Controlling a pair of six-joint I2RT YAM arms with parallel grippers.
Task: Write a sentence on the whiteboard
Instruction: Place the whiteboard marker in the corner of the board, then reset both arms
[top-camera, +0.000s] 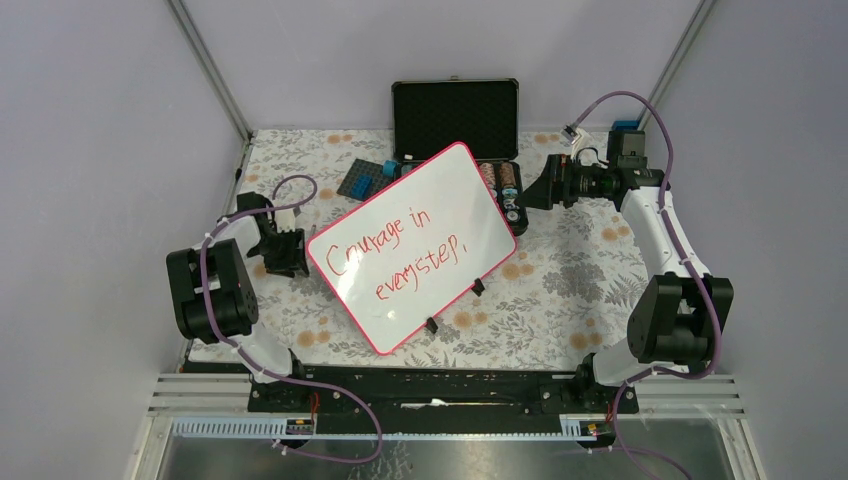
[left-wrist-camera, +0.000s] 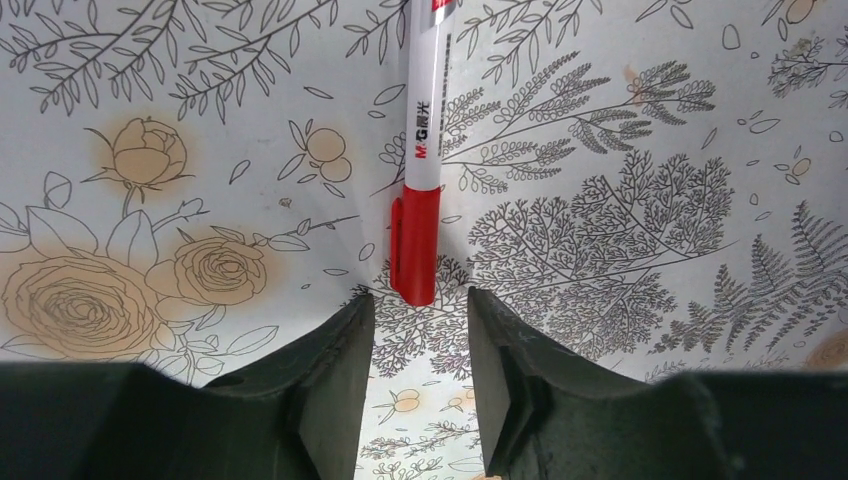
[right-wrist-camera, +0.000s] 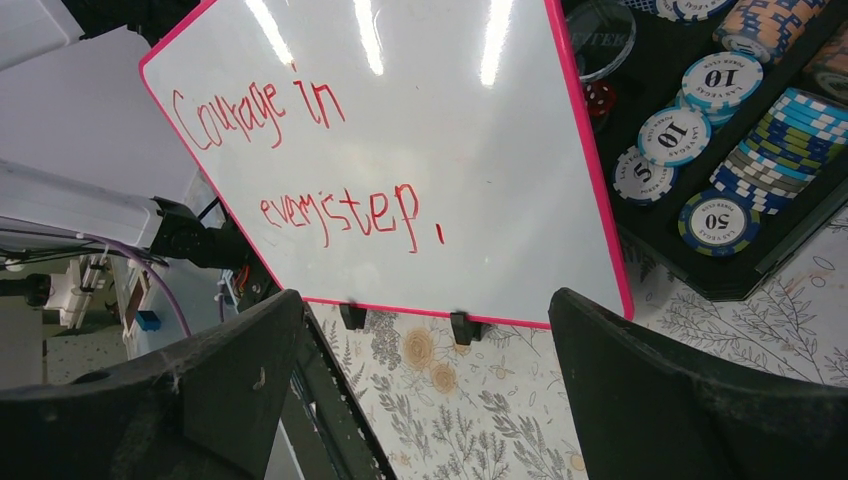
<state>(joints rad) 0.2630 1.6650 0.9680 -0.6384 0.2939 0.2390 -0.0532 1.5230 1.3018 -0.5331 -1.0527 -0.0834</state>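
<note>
Whiteboard (top-camera: 415, 245), where's it lying?
Mid-table on the floral cloth (top-camera: 580, 280), askew, its far corner over the open case (top-camera: 455, 115). Sentence (top-camera: 395, 255) in red, two lines: "Courage in every step,".
Left gripper (left-wrist-camera: 420, 310)?
Jaws parted, wider than the marker (left-wrist-camera: 422, 150). Its red cap lies on the cloth right at their tips, touching neither.
Right gripper (right-wrist-camera: 425, 298)?
Spread wide, empty, facing the whiteboard from beside the chips (right-wrist-camera: 715, 120).
</note>
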